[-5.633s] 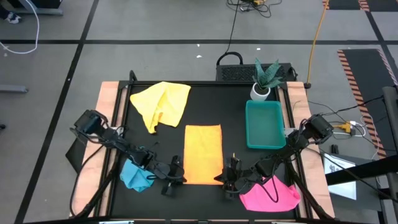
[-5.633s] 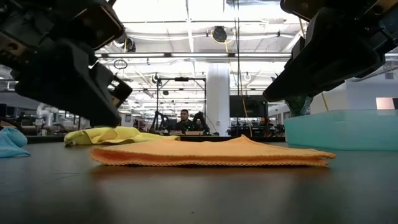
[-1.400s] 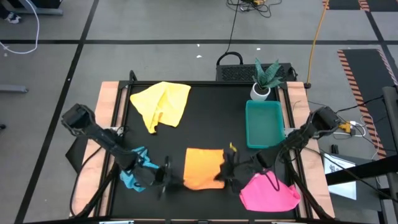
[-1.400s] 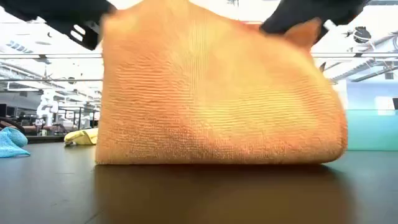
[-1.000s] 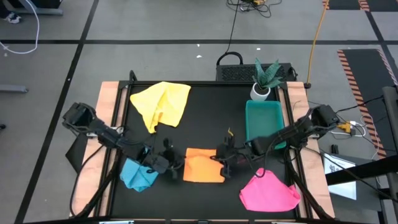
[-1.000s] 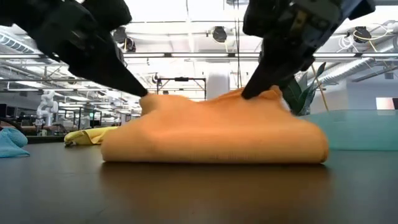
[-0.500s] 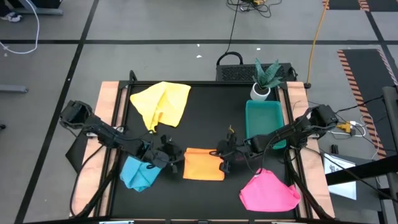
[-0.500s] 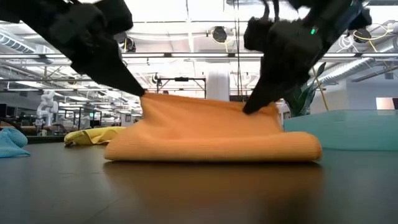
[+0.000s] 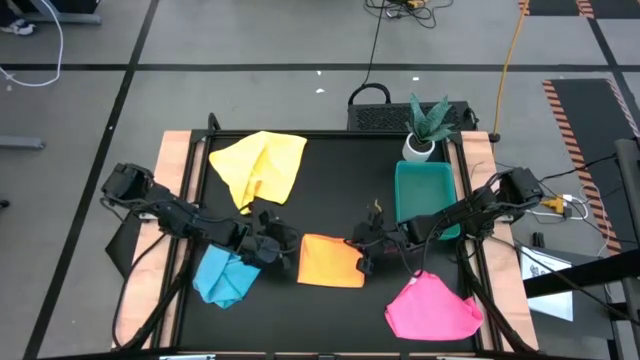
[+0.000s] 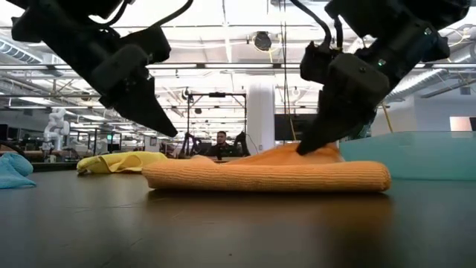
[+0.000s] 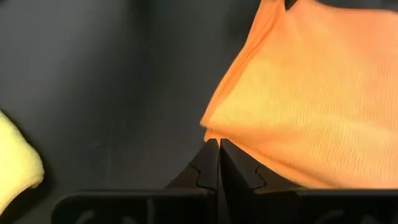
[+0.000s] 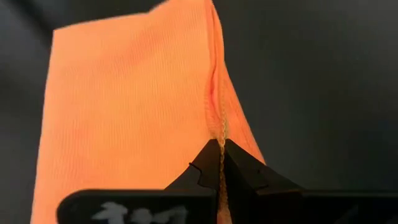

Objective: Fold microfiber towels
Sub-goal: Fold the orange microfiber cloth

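Note:
An orange towel [image 9: 330,262] lies folded flat near the table's middle front; the low view shows it as a low pad [image 10: 268,176]. My right gripper [image 9: 358,257] is shut on it at its right side. My left gripper [image 10: 172,132] is shut and hovers just off the towel's left far corner [image 11: 208,124], touching nothing. A yellow towel [image 9: 258,165] lies crumpled at the far left. A blue towel [image 9: 222,278] lies bunched at the near left under my left arm. A pink towel [image 9: 432,312] lies bunched at the near right. My right gripper pinches the orange towel's hemmed edge [image 12: 217,127] between its two fingers, at the towel's right far corner. The fingers slant down from the table's right. The pinched corner [image 10: 321,153] stands up a little as a small peak, while the towel's other parts lie on the table.
A green tray [image 9: 425,198] stands at the right, just behind my right arm. A potted plant [image 9: 425,130] stands behind the tray. Bare black tabletop [image 9: 340,185] lies between the yellow towel and the tray.
Both grippers have come down with the orange towel's raised edge, and the towel has sunk from a tall hump into a low flat fold. Its left corner has come free of my left gripper and lies down. My right gripper keeps its corner.

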You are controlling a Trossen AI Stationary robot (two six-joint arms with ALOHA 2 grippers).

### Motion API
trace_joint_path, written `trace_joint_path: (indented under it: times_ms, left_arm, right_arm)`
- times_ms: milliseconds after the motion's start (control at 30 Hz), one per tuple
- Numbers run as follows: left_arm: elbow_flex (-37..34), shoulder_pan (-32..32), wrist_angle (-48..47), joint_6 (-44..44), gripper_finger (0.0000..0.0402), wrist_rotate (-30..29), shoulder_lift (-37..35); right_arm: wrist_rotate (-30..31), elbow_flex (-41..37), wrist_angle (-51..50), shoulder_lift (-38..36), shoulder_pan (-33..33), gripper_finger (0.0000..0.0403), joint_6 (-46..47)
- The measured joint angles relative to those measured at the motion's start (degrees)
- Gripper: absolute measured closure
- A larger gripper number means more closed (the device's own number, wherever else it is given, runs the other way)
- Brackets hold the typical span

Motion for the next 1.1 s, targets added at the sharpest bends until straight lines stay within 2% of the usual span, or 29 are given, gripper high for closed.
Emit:
trace_joint_path:
  times_ms: [267, 433, 667, 833, 933, 1100]
  left_arm:
    - [0.00, -1.33, -0.80, -1.51, 0.0397, 3.94, -0.02]
    - [-0.12, -4.47, 1.25, -0.32, 0.0382, 4.07, -0.02]
    - [-3.59, -7.04, 17.97, 5.00, 0.0398, 2.74, 2.75]
    - [-3.43, -4.68, 29.16, 7.47, 0.0387, 4.35, 10.68]
    - [-2.87, -3.36, 28.63, 5.39, 0.0389, 7.68, 14.39]
    - [-2.82, -3.68, 22.15, 0.48, 0.0396, 9.91, 14.45]
  right_arm:
    - [-6.83, 0.03, 11.80, 0.02, 0.07, 0.0401, -8.32]
    - [-7.31, 0.07, 11.74, 0.02, 0.05, 0.0401, -9.42]
    - [-5.74, 0.05, 6.09, 0.02, -0.34, 0.0401, -6.78]
    - [-5.79, 0.07, 7.05, 0.00, -0.28, 0.0401, -6.19]
    - [-5.79, 0.07, 6.29, 0.00, -0.31, 0.0401, -6.04]
    - [-5.79, 0.07, 4.27, 0.00, -0.28, 0.0401, -5.45]
